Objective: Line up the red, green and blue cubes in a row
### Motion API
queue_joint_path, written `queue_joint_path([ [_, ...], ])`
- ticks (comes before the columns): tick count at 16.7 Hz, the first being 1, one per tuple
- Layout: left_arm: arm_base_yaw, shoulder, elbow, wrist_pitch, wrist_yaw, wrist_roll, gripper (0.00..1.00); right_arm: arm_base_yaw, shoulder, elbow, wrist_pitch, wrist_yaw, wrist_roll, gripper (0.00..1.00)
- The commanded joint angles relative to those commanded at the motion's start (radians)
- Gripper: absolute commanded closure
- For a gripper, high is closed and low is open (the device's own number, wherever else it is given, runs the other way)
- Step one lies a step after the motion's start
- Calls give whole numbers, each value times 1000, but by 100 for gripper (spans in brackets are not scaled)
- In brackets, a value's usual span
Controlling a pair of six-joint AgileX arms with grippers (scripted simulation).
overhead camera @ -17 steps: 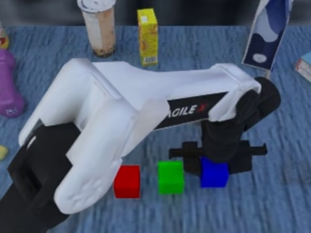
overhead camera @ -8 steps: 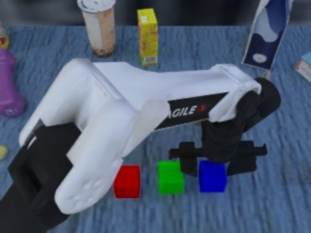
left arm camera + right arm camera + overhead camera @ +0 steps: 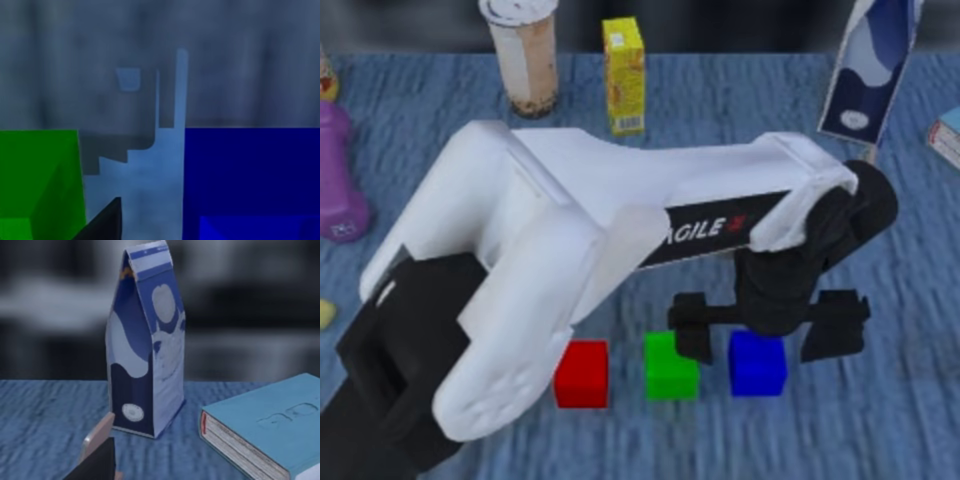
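Item 1. Small plain bright red cube (image 3: 582, 373): rests on the blue cloth-textured surface (image 3: 900, 400), leftmost of three, partly beside the white forearm of the left arm. Position unchanged over the last second.

Item 2. Small plain bright green cube (image 3: 671, 366): just right of the red one with a narrow gap, on the same line. One dark finger of the left gripper overlaps its upper right corner in the top view. Unmoved.

Item 3. Small plain deep blue cube (image 3: 757, 363): rightmost of the row, a gap away from the green cube (image 3: 40, 185), as the left wrist view confirms with bare surface showing between green and blue cube (image 3: 250, 182). A second ago it sat a little higher, clamped between the fingers; it now stands free, level with its neighbours.

Item 4. Left gripper (image 3: 769, 330): fingers have spread wide apart over the last second, one near the green cube, the other well right of the blue; it holds nothing and hangs above the blue cube.

Item 5. Right arm: parked off the right side; its wrist view shows only a blue-and-white milk carton (image 3: 147, 340) and a light blue hardback book (image 3: 265, 432).

Assessment: the release appears complete and the three cubes read as a row, red, green, blue. The remaining work looks like lifting the left gripper clear without nudging the green cube.
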Motion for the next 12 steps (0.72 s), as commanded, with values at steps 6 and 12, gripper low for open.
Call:
queue_joint_path([
  [6,6,-15,62,-76,0,-3,0,0,0,0,0,0,0,0],
  [12,18,-58,179,-236,-1,-4,0,0,0,0,0,0,0,0],
])
